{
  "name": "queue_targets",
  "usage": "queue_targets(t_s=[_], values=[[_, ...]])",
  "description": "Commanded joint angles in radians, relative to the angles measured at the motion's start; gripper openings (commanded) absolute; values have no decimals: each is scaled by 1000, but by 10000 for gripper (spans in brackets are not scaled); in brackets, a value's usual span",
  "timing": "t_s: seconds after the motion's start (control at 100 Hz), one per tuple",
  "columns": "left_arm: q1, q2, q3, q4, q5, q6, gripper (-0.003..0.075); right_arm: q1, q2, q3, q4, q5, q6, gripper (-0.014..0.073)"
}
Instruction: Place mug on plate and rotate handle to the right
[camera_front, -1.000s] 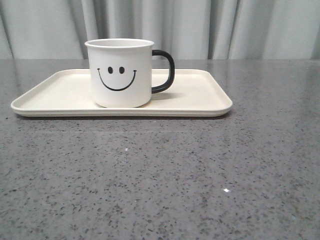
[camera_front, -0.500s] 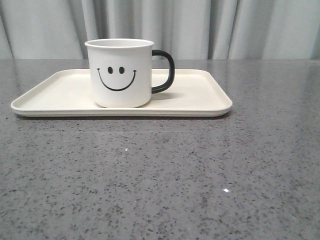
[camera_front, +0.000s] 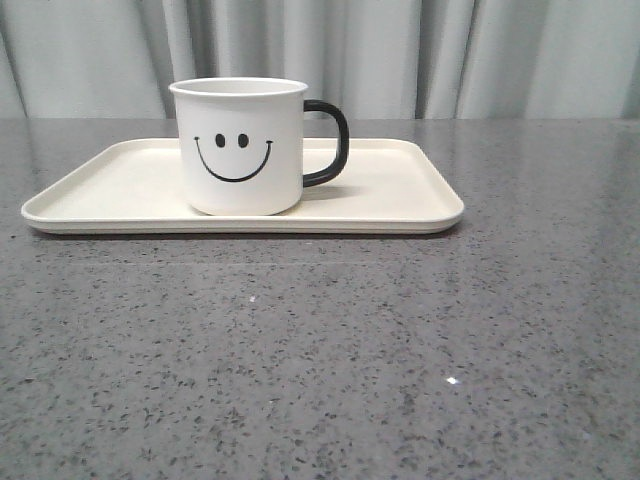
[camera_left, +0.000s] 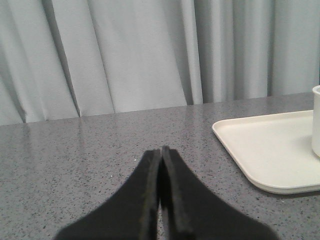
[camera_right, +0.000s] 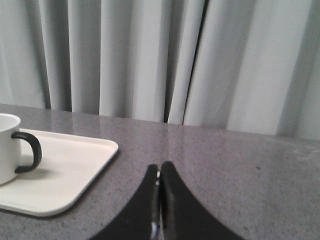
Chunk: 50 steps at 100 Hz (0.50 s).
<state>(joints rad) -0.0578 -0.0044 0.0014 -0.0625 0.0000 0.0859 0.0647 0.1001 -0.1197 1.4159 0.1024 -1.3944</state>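
While the mug stands upright on the plate, neither arm shows anywhere in the front view. That view has the mug left of the frame's centre, in the upper half, with its black smiley face turned toward the camera and the handle sticking out to the right side of the picture. Its base rests flat on the plate's surface, nearer the plate's front rim than its back one. The plate lies flat on the speckled grey table, stretching across most of the upper middle of the frame, with grey curtains hanging behind it.

From the left wrist camera, the left gripper sits at the bottom centre of the frame with its 2 black fingers pressed together, nothing between them. The plate's corner shows at the right edge there, and only a sliver of the mug's white wall at the far right.

From the right wrist camera, the right gripper is also closed tight on nothing, at the bottom centre. The mug and its handle sit at the left edge of that frame, on the plate, well apart from the fingertips.
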Motion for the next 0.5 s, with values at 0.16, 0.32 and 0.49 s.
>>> queue_targets(t_s=[0.16,0.32,0.49], values=[[-9,-29,7,-7,-80,-5,-20,0,-90,86,22,-68,-5,-61],[-9,-29,7,-7,-80,-5,-20,0,-131,120,25,-77,-5,-61],[-9,-29,7,-7,-80,-5,-20,0,-131,124,25,-81,-5,-61]])
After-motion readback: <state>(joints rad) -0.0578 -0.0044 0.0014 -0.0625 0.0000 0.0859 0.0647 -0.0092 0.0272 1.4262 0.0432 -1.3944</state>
